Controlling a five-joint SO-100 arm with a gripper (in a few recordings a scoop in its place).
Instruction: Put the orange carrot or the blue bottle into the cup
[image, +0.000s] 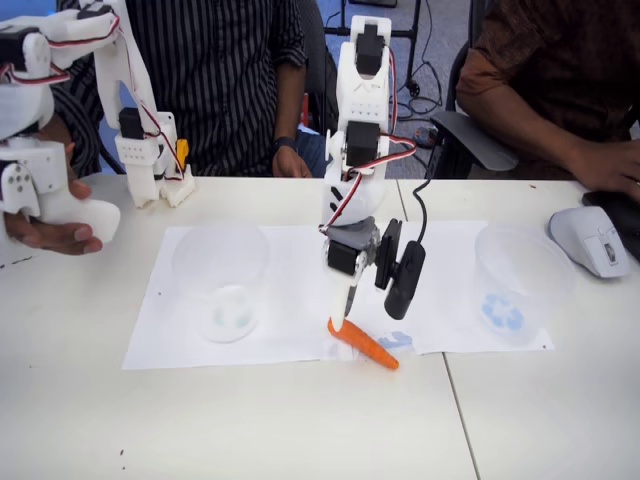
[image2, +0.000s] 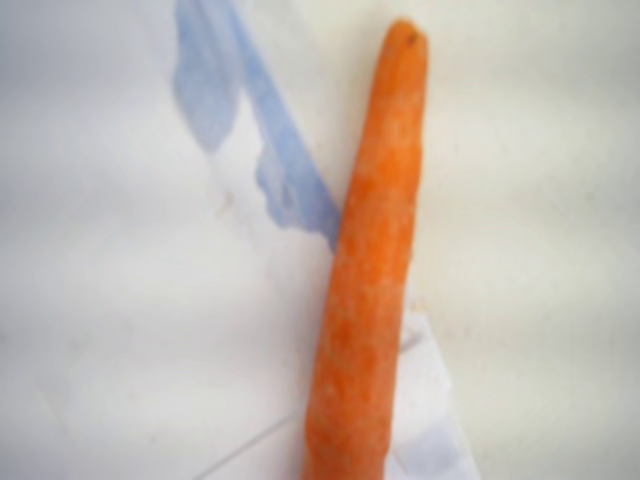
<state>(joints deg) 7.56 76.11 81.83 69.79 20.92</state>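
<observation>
White table fills the room's front, and two big sheets of white paper lie side by side across its middle. Two people sit behind the far edge: one in a dark striped shirt, one in a brown shirt whose hand rests by a white mouse near the right edge.

The white robot arm stands at the far edge, in the middle, and bends down toward the near side of the paper. Its gripper points straight down. One pale finger comes down to the fat end of the orange carrot and seems to touch it. I cannot tell if the fingers are spread or pressed together, or if they pinch the carrot.

The carrot lies flat at the near edge of the paper, where the two sheets meet. It slants away from the gripper, with its thin tip toward the near right. In the wrist view the carrot runs up the picture, lying over a blue mark on the paper.

The cup stands upright on the left sheet, well apart from the carrot. Another clear cup, with a blue sign at its bottom, stands on the right sheet.
</observation>
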